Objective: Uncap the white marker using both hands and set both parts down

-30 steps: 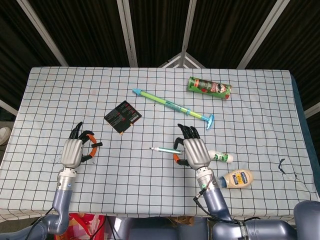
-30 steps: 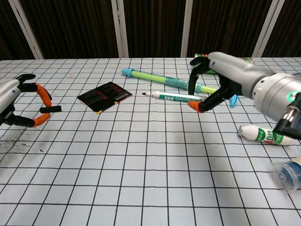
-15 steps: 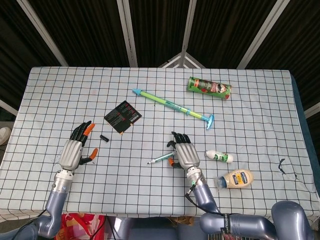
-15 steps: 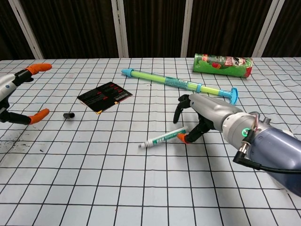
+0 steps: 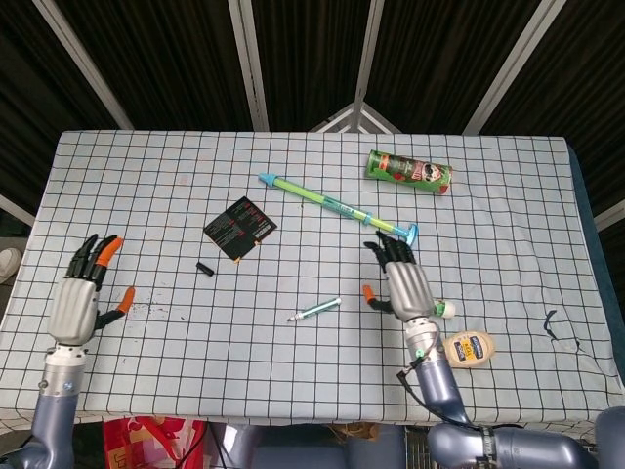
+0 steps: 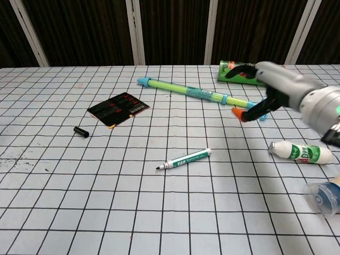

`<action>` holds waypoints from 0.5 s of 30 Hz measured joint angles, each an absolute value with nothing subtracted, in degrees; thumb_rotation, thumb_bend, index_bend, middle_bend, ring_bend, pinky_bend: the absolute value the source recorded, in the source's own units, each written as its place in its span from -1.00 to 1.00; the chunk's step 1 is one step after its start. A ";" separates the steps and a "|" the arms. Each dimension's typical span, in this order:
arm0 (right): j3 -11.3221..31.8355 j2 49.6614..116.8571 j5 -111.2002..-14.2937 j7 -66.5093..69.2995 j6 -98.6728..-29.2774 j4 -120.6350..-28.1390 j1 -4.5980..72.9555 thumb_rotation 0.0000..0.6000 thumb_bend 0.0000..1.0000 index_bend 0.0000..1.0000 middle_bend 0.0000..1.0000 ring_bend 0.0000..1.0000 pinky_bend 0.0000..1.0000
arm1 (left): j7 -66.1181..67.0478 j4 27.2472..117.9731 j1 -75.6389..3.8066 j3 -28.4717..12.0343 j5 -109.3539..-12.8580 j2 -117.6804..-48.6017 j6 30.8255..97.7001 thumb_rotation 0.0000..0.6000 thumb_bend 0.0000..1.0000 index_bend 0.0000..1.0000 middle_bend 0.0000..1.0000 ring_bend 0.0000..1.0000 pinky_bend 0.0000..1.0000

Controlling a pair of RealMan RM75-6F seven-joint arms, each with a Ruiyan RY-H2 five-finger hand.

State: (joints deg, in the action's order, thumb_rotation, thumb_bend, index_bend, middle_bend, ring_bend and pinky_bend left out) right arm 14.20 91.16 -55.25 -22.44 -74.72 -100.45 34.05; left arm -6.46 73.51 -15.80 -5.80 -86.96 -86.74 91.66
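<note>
Marker lay uncapped mid-table, its black cap well apart at ten o'clock, so both parts appeared set down. Left hand and right hand were empty, fingers spread.

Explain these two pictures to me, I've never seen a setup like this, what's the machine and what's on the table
This is a two-armed robot with humanlike hands, steered remotely by a person. One picture looks down from its head, the other looks forward from its chest.

Its left hand and right hand are both open and hold nothing.

On the checked table lie the uncapped marker and, apart from it, its small black cap. So both parts are already set down.

Around them lie a black card, a long green and blue tube, a green can on its side, a small white bottle and a squeeze bottle.
</note>
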 measured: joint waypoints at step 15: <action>6.71 73.53 -69.38 -20.34 -84.61 -96.82 22.18 1.00 -0.16 -0.58 -0.93 -0.92 -1.00 | -2.84 78.66 -7.58 -7.11 -81.38 -75.82 96.15 1.00 -0.02 -0.79 -0.84 -1.00 -0.79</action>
